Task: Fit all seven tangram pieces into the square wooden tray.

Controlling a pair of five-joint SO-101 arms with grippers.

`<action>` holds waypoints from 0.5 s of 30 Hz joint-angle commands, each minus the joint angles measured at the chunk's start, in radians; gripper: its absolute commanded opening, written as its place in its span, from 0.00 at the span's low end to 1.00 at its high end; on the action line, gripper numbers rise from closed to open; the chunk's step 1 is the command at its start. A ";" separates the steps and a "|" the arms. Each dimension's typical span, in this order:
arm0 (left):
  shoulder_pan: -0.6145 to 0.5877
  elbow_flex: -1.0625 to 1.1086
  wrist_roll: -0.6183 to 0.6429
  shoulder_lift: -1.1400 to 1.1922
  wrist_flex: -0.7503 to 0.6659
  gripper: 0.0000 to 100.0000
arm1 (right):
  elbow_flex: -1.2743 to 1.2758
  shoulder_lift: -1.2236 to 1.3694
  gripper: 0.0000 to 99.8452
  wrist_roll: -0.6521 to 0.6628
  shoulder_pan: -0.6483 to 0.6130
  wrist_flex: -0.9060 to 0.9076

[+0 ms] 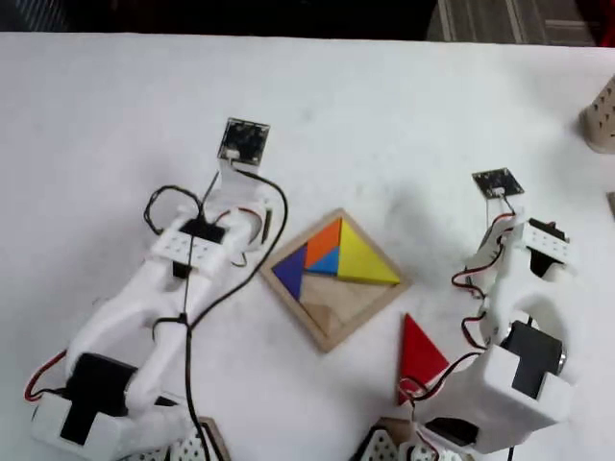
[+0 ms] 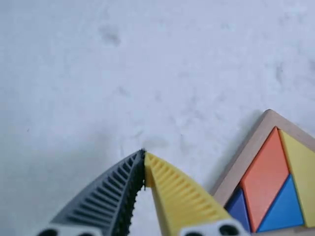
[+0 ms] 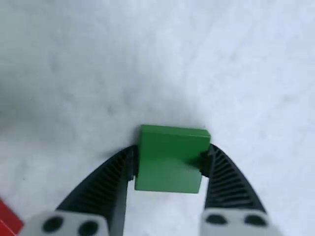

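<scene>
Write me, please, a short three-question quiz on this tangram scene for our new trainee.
1. True or false: the red triangle lies inside the wooden tray.
2. Which piece does the right hand grip? A. green square B. blue triangle C. nothing
3. Fill in: the left hand is ___ (open/shut).

Key: 1 false, it lies on the table beside the tray; 2 A; 3 shut.

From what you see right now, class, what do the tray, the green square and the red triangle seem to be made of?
The tray looks like pale wood: tan, with faint grain on its bare floor. The green square and the red triangle show flat, opaque, matte colour with crisp edges and no grain: perhaps painted wood or plastic.
</scene>
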 commanded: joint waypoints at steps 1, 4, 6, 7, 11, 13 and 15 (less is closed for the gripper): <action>-0.010 -0.021 -0.009 -0.005 -0.029 0.02 | -0.064 -0.007 0.03 0.005 -0.001 0.087; -0.010 -0.021 -0.009 -0.005 -0.029 0.02 | -0.127 -0.061 0.03 0.005 -0.007 0.219; -0.010 -0.021 -0.009 -0.005 -0.029 0.02 | -0.164 -0.104 0.02 0.005 -0.022 0.297; -0.010 -0.021 -0.009 -0.005 -0.029 0.02 | -0.175 -0.130 0.02 0.005 -0.035 0.331; -0.013 -0.021 -0.009 -0.008 -0.029 0.02 | -0.186 -0.239 0.02 -0.091 -0.108 0.406; -0.033 -0.026 -0.009 -0.012 -0.029 0.02 | -0.180 -0.289 0.02 -0.167 -0.150 0.414; -0.062 -0.049 -0.009 -0.005 -0.025 0.02 | -0.180 -0.323 0.03 -0.230 -0.200 0.438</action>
